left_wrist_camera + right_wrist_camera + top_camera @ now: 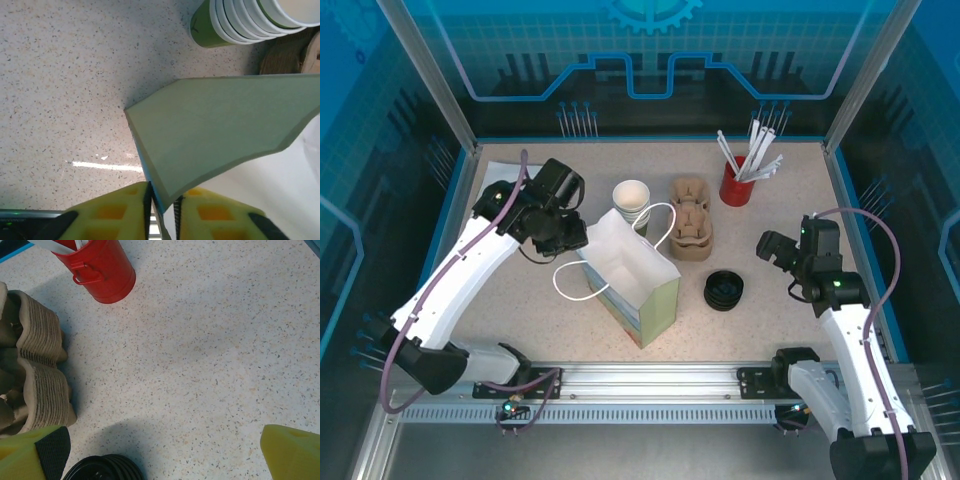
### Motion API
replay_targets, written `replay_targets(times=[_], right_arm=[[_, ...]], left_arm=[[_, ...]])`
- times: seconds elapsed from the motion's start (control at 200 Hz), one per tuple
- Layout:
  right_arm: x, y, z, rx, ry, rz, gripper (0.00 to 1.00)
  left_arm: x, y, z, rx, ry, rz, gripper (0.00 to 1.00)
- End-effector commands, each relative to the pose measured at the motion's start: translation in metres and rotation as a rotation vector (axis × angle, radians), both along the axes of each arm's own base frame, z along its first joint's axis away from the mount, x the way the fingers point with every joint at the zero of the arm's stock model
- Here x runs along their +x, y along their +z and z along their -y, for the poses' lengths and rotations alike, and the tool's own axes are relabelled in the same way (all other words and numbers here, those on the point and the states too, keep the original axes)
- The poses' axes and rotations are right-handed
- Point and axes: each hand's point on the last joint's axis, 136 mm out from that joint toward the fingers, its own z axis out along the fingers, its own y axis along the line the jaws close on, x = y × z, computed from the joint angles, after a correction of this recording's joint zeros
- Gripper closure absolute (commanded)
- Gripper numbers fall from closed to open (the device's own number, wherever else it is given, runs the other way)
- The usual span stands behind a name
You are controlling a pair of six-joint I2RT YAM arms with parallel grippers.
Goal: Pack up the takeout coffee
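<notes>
The takeout coffee cups [631, 198] stand nested in a stack at the back middle, white inside; their dark green outside [202, 30] shows in the left wrist view. Black lids [724, 290] lie stacked right of the paper bag [635, 275], and their edge [102, 469] sits by my right gripper's left finger. My left gripper [570, 235] is closing on the bag's left rim [220, 130], the wall between its yellow fingers [115, 215]. My right gripper [772, 248] hovers open over bare table, right of the lids.
A brown pulp cup carrier stack [690, 218] stands behind the lids. A red cup of white straws [738, 180] is at the back right. The bag's white cord handles [575, 280] loop out, one to the left and one to the back right. Low walls edge the table [770, 330].
</notes>
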Motion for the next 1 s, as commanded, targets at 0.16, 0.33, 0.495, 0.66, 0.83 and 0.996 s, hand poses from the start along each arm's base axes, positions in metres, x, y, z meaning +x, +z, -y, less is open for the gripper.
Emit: replay_targets(times=[0.16, 0.33, 0.495, 0.66, 0.83, 0.996], right_arm=[[-0.005, -0.005, -0.003, 0.005, 0.008, -0.018, 0.0], [-0.005, -0.005, -0.004, 0.005, 0.008, -0.019, 0.0], [-0.006, -0.006, -0.004, 0.005, 0.009, -0.025, 0.0], [-0.007, -0.009, -0.004, 0.007, 0.006, -0.032, 0.0], [-0.008, -0.01, -0.004, 0.007, 0.006, -0.039, 0.0], [-0.008, -0.007, -0.004, 0.005, 0.009, -0.039, 0.0]], left_arm=[[0.004, 0.014, -0.009, 0.066, -0.019, 0.038, 0.89], [0.009, 0.016, -0.014, 0.076, -0.022, 0.041, 0.93], [0.015, 0.022, -0.028, 0.083, -0.014, 0.054, 0.95], [0.025, 0.033, -0.048, 0.115, -0.044, 0.075, 0.99], [0.043, 0.045, -0.074, 0.159, -0.085, 0.102, 1.0], [0.077, 0.048, -0.087, 0.186, -0.135, 0.128, 1.0]])
